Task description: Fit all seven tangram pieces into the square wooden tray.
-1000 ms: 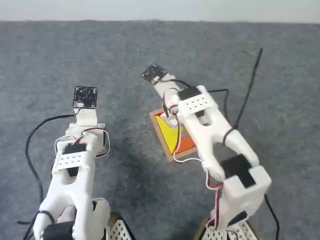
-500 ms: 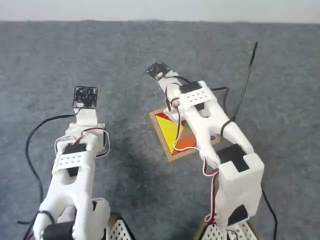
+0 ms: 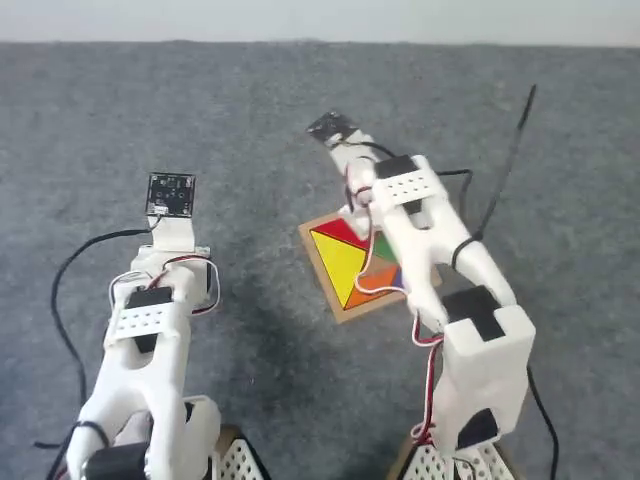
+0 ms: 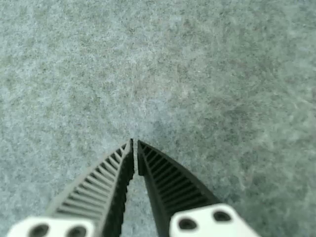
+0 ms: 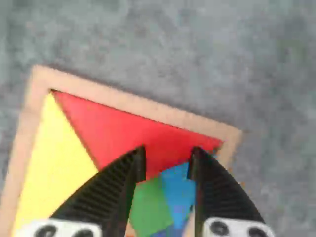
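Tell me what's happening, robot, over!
Left gripper shut, over carpet. Right gripper open, above tray. Pieces lie inside tray. Nothing blocks it.

The left arm point(image 3: 148, 335) stretched straight forward with its wrist pitched down. The left claw point(image 4: 135, 144) pointed downward, its two ribbed fingers point(image 4: 106, 182) drawn together until the tips almost met. The right arm point(image 3: 432, 245) reached farther ahead, slanting toward the middle. The right claw point(image 5: 168, 154) hung nose-down, its jaws parted with a clear gap between them.
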You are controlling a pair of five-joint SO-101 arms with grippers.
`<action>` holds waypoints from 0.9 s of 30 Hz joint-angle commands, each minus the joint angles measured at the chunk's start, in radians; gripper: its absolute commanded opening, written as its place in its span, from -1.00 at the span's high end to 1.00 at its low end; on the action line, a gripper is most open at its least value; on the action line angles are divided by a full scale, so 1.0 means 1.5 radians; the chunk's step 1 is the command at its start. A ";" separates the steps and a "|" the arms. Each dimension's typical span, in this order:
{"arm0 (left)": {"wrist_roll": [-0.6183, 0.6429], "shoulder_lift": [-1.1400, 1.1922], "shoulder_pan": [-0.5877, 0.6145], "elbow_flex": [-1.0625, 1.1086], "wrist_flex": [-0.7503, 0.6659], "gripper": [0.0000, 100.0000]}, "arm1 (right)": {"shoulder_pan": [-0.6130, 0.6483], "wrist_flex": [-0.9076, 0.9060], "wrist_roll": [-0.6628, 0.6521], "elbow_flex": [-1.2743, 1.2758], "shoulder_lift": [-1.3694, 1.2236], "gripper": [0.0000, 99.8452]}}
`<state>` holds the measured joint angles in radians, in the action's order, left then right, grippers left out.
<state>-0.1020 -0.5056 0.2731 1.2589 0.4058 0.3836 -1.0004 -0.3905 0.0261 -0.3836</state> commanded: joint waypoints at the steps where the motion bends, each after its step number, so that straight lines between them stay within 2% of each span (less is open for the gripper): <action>1: -0.009 0.001 -0.006 -0.010 -0.016 0.97 | -0.036 -0.011 -0.007 -0.039 0.006 0.68; 8: -0.009 0.001 -0.006 -0.010 -0.016 0.97 | -0.032 -0.012 -0.004 -0.039 0.019 0.68; 16: -0.009 0.001 -0.006 -0.010 -0.016 0.97 | -0.039 -0.035 -0.007 0.039 0.147 0.68; 21: -0.009 0.001 -0.006 -0.010 -0.016 0.97 | -0.039 0.066 -0.008 0.139 0.126 0.68; 27: -0.009 0.001 -0.006 -0.010 -0.016 0.97 | -0.040 0.064 -0.009 0.117 0.055 0.68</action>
<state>-0.1020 -0.5056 0.2731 1.2589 0.4058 0.3452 -0.9252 -0.3905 0.2363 -0.2777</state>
